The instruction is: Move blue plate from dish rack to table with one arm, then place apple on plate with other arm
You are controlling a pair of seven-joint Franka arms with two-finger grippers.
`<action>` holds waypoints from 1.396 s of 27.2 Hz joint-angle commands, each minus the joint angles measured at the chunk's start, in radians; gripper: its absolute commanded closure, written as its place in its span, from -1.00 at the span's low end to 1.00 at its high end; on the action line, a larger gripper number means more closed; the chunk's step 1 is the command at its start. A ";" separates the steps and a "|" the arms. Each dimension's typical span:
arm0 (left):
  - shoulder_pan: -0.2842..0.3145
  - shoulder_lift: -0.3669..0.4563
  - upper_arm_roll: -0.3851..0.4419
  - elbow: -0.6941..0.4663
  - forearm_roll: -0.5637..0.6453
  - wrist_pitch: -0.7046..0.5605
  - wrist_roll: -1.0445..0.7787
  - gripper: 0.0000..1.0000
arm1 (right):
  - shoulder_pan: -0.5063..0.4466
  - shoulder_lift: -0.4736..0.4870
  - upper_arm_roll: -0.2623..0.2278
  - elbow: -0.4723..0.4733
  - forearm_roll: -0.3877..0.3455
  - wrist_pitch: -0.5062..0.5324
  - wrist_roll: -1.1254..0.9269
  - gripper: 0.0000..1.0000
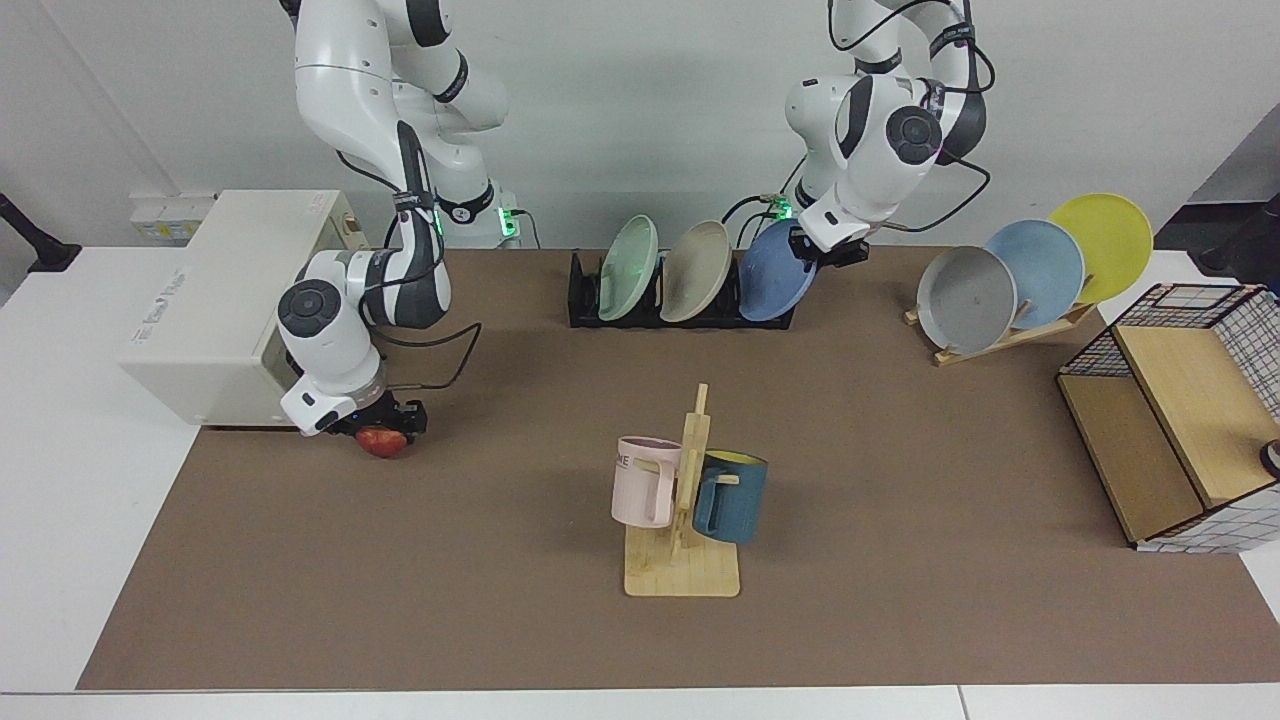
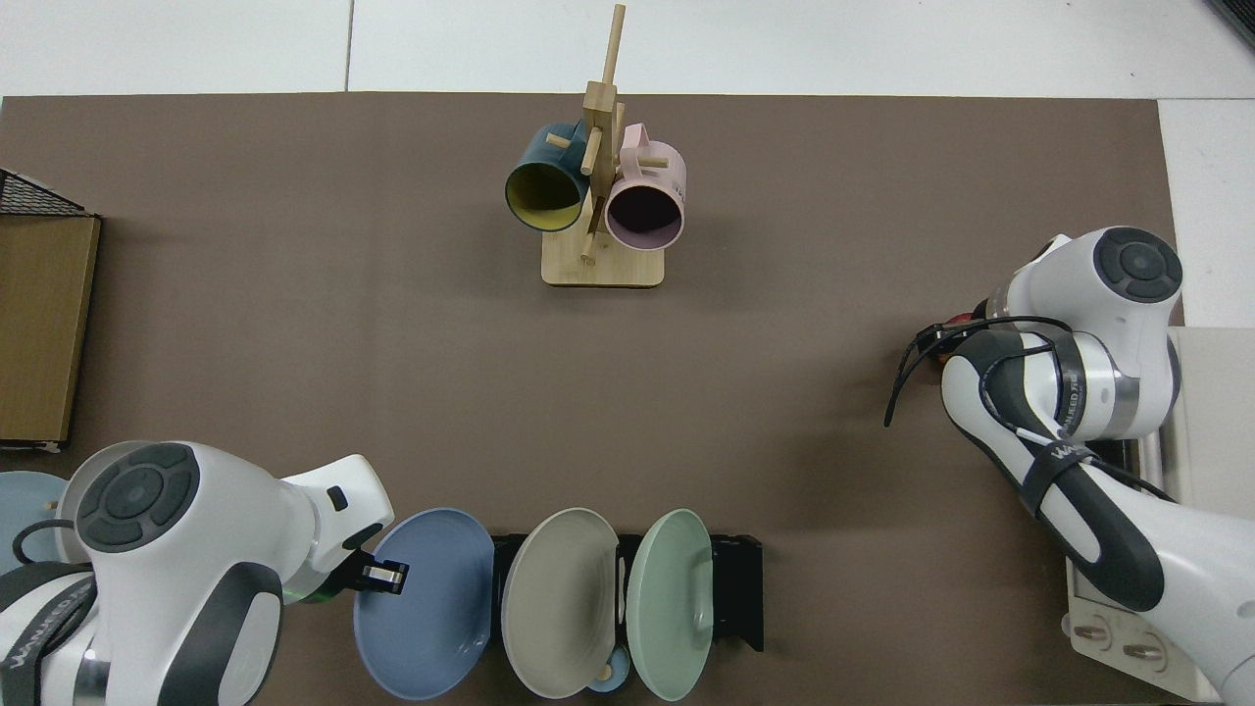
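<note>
Facing view showed neither step done: the blue plate (image 1: 775, 285) stood in the dish rack (image 1: 590, 300) near the table's (image 1: 900, 600) back edge, left gripper (image 1: 826, 247) fingers pinching its rim. The right gripper (image 1: 385, 425) covered the one apple (image 1: 381, 441); finger state unclear. Three plates in the rack.

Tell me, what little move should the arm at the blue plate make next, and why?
Probably lift the blue plate up and out of the dish rack. The left claw sits at the plate's upper rim, apparently gripping it, and the plate leans in the rack's end slot. The right claw is down over the apple, which needs that plate on the table first.
</note>
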 commanded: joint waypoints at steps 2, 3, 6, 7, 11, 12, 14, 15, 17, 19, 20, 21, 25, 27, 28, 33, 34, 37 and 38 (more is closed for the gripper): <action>0.012 -0.018 0.010 0.094 0.105 -0.133 0.002 1.00 | -0.003 -0.033 -0.001 0.028 -0.015 -0.066 -0.012 0.89; 0.012 -0.018 0.012 0.113 0.127 -0.153 0.002 1.00 | -0.002 -0.036 -0.001 0.039 -0.015 -0.083 -0.012 0.92; 0.019 -0.011 0.016 0.154 0.155 -0.177 0.005 1.00 | 0.000 -0.059 -0.001 0.073 -0.015 -0.128 -0.014 0.97; 0.027 -0.008 0.019 0.167 0.156 -0.178 0.007 1.00 | 0.001 -0.068 -0.001 0.082 -0.016 -0.140 -0.014 0.98; 0.038 0.024 0.041 0.203 0.141 -0.149 0.002 1.00 | 0.006 -0.085 0.014 0.132 -0.016 -0.229 0.009 1.00; 0.038 0.036 0.051 0.213 0.129 -0.129 0.002 1.00 | 0.006 -0.086 0.014 0.146 -0.016 -0.243 0.012 1.00; 0.036 0.067 0.076 0.228 0.069 -0.048 0.004 1.00 | 0.006 -0.095 0.019 0.163 -0.016 -0.276 0.011 1.00; 0.036 0.079 0.082 0.234 0.032 -0.010 0.004 1.00 | 0.006 -0.106 0.024 0.169 -0.018 -0.295 0.009 1.00; 0.039 0.105 0.088 0.248 -0.025 0.042 0.005 1.00 | 0.004 -0.140 0.039 0.174 -0.018 -0.322 0.009 1.00; 0.039 0.137 0.100 0.265 -0.072 0.067 0.004 1.00 | 0.004 -0.177 0.048 0.174 -0.012 -0.341 0.008 1.00; 0.039 0.153 0.108 0.277 -0.098 0.070 0.005 1.00 | 0.003 -0.196 0.048 0.174 -0.003 -0.347 0.006 1.00; 0.039 0.169 0.116 0.283 -0.130 0.078 0.008 1.00 | 0.003 -0.215 0.050 0.174 -0.002 -0.356 0.006 1.00; 0.039 0.251 0.122 0.293 -0.281 0.180 0.011 1.00 | 0.004 -0.273 0.059 0.189 0.001 -0.401 0.009 1.00; 0.035 0.303 0.120 0.293 -0.341 0.253 0.014 1.00 | 0.003 -0.299 0.065 0.192 0.002 -0.431 0.011 1.00; 0.035 0.330 0.114 0.294 -0.374 0.288 0.019 1.00 | 0.003 -0.316 0.067 0.192 0.002 -0.444 0.011 1.00; 0.035 0.432 0.079 0.302 -0.500 0.395 0.042 1.00 | 0.003 -0.352 0.086 0.171 -0.010 -0.471 0.057 1.00; 0.036 0.438 0.064 0.302 -0.503 0.408 0.042 1.00 | 0.001 -0.352 0.090 0.165 -0.010 -0.470 0.058 1.00; 0.027 0.456 0.048 0.302 -0.502 0.440 0.043 1.00 | 0.003 -0.352 0.093 0.146 -0.012 -0.464 0.066 1.00; 0.021 0.464 0.039 0.300 -0.505 0.457 0.042 1.00 | 0.004 -0.352 0.094 0.146 -0.010 -0.462 0.066 1.00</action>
